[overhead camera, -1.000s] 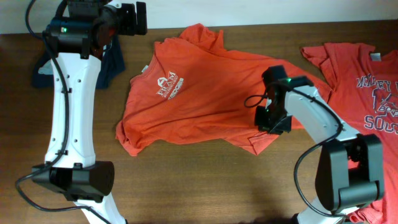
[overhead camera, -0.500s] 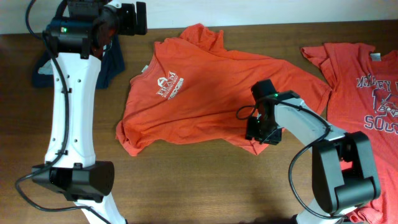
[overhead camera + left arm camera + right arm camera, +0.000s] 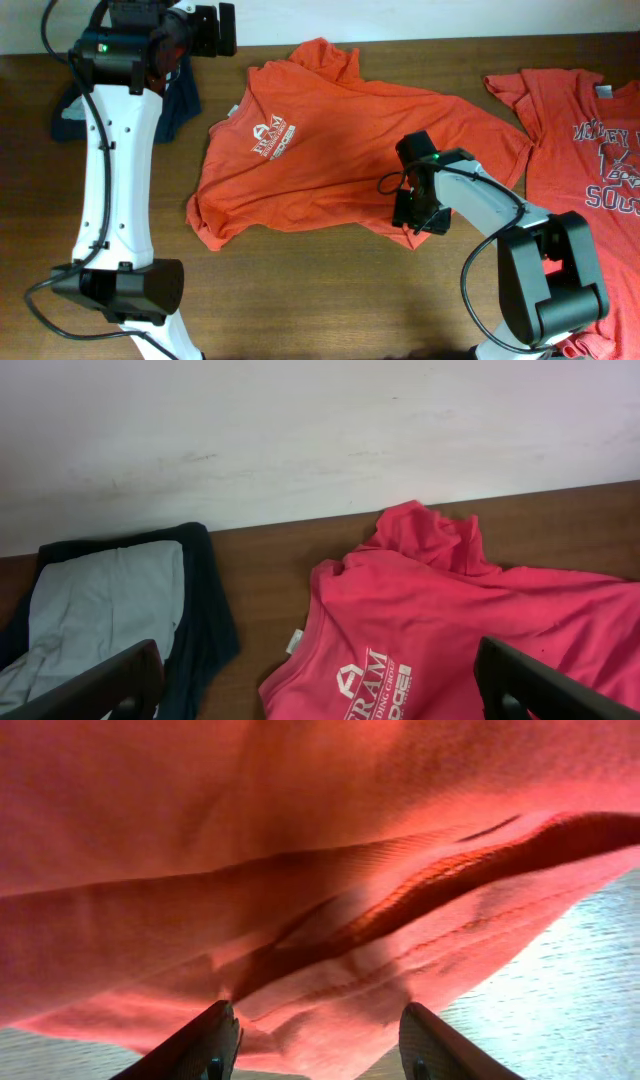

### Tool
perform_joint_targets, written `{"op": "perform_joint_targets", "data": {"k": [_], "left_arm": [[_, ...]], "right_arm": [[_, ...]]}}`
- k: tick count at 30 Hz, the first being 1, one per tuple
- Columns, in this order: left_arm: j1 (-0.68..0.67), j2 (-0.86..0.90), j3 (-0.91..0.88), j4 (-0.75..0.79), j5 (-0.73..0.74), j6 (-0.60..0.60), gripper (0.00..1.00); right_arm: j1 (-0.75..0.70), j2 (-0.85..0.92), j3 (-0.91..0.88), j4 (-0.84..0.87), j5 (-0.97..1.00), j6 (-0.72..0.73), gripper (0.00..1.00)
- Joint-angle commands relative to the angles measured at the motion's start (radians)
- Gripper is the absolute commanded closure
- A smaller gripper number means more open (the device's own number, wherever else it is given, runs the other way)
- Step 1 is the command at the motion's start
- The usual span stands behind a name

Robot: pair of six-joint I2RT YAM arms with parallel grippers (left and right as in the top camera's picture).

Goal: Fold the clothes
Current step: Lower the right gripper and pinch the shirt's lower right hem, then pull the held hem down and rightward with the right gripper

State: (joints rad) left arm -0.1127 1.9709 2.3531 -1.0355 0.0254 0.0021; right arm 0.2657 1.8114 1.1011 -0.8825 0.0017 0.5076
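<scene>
navy garment (image 3: 205, 620), grey inside, bunched on wooden table (image 3: 300, 290) by wall (image 3: 300, 440)

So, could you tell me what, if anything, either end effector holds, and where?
Nothing is held. The right end effector stands open at the near edge of the middle T-shirt; the left end effector is also open.

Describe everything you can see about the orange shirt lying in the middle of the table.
The shirt is orange-red cloth, short-sleeved, with a small white logo on the chest. It lies unfolded and wrinkled on the wooden table, neck toward the left, one sleeve bunched at the far edge. The right tool is over its near hem, open, astride a fold.
</scene>
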Motion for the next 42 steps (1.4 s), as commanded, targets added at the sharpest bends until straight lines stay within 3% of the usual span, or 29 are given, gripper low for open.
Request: {"op": "perform_joint_targets", "data": {"k": [1,9,15,24,29,34,41,42], "left_arm": [[0.004,0.0,-0.002,0.001,0.001,-0.01,0.01],[0.004,0.0,-0.002,0.001,0.001,-0.01,0.01],[0.004,0.0,-0.002,0.001,0.001,-0.01,0.01],[0.004,0.0,-0.002,0.001,0.001,-0.01,0.01],[0.004,0.0,-0.002,0.001,0.001,-0.01,0.01],[0.004,0.0,-0.002,0.001,0.001,-0.01,0.01],[0.004,0.0,-0.002,0.001,0.001,-0.01,0.01],[0.004,0.0,-0.002,0.001,0.001,-0.01,0.01]], "right_arm": [[0.009,0.029,-0.017,0.001,0.037,0.026,0.43],[0.009,0.034,-0.017,0.002,0.037,0.026,0.43],[0.009,0.034,-0.017,0.029,-0.016,-0.059,0.34],[0.009,0.034,-0.017,0.031,-0.016,-0.058,0.34],[0.009,0.034,-0.018,0.03,-0.016,-0.059,0.25],[0.009,0.034,-0.019,0.03,-0.016,-0.058,0.25],[0.009,0.034,-0.018,0.024,-0.012,-0.058,0.68],[0.008,0.034,-0.018,0.023,-0.012,-0.058,0.7]]}}
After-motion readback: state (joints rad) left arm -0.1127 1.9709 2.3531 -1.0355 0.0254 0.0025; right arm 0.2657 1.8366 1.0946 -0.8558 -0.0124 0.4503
